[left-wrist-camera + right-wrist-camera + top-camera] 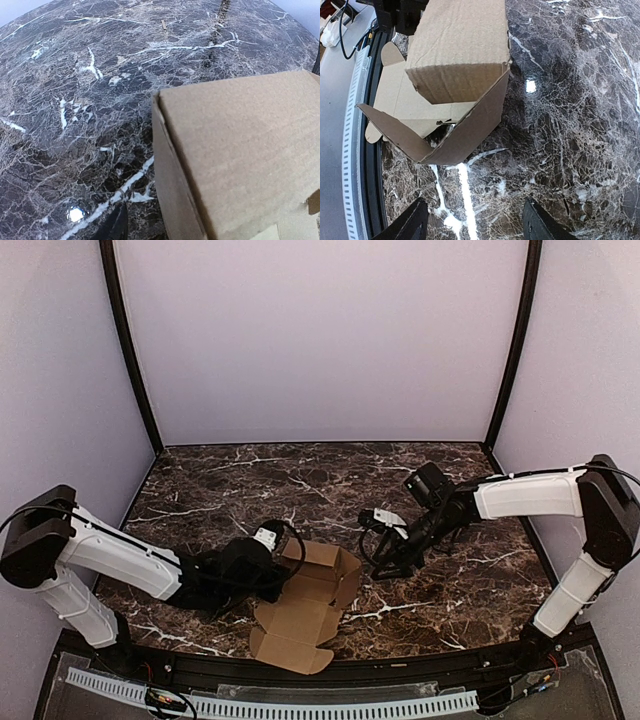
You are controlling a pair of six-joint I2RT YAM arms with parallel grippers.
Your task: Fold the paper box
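Observation:
The paper box [305, 602] is brown cardboard, partly folded, lying near the table's front edge with flaps spread toward the front. My left gripper [280, 550] is at the box's rear left wall. In the left wrist view that wall [240, 150] fills the right side. One dark finger [117, 226] shows left of it with a gap of table between; the other finger is hidden behind the cardboard. My right gripper [476, 225] stands open just right of the box [460, 55], low over the table, with only marble between its fingers [412, 222].
The dark marble table [300, 480] is bounded by purple walls at the back and sides. A black rail and a white perforated strip [280, 705] run along the front edge. Cables [342, 30] lie beyond that edge.

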